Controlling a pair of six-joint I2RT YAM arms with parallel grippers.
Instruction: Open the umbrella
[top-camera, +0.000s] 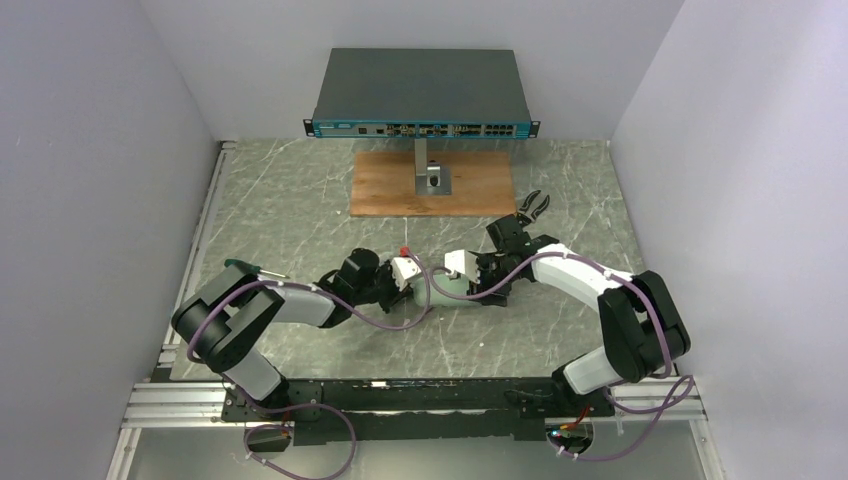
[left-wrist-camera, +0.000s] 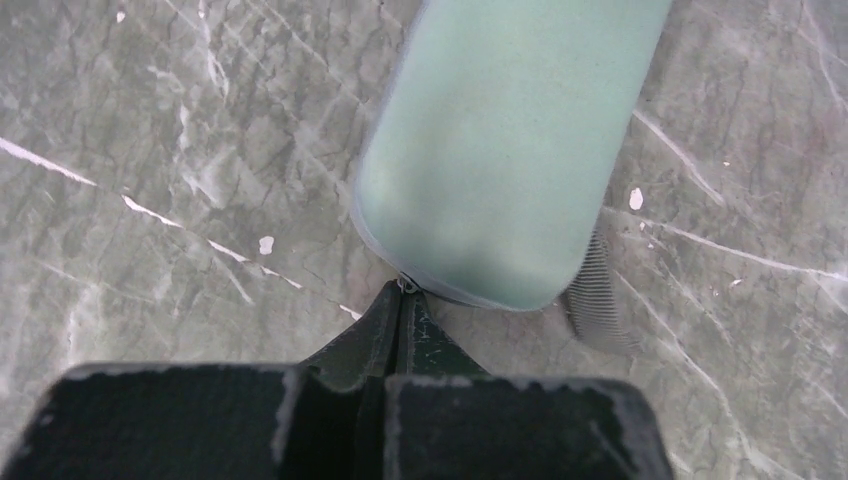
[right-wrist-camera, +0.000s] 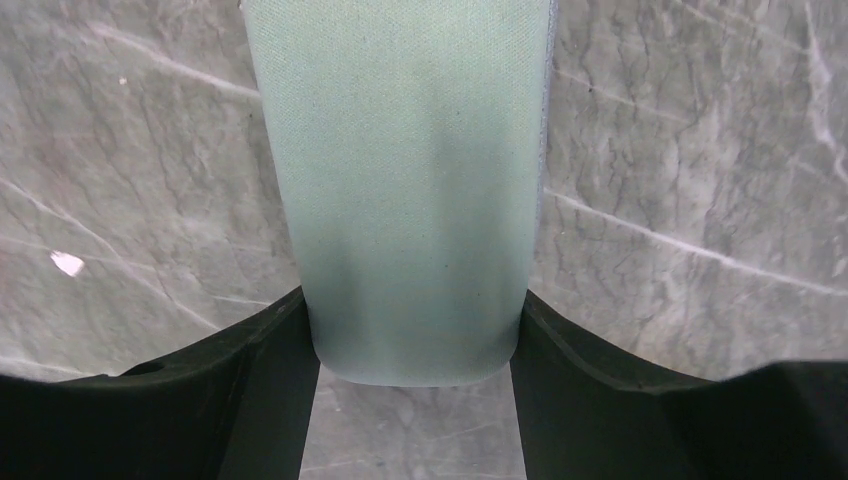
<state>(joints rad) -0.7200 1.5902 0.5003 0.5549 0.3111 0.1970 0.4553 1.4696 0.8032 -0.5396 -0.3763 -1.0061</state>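
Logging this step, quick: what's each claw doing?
Left claw: closed, apparently pinching the zipper pull of the case.
Right claw: closed on the case.

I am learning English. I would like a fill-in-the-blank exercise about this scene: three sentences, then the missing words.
1. The right gripper clamps one end of a pale ___ case.
2. The left gripper has its jaws ___, with their tips at the zip seam of the case.
3. Beyond the case, a ___ board lies on the table.

Missing words: green; shut; wooden.
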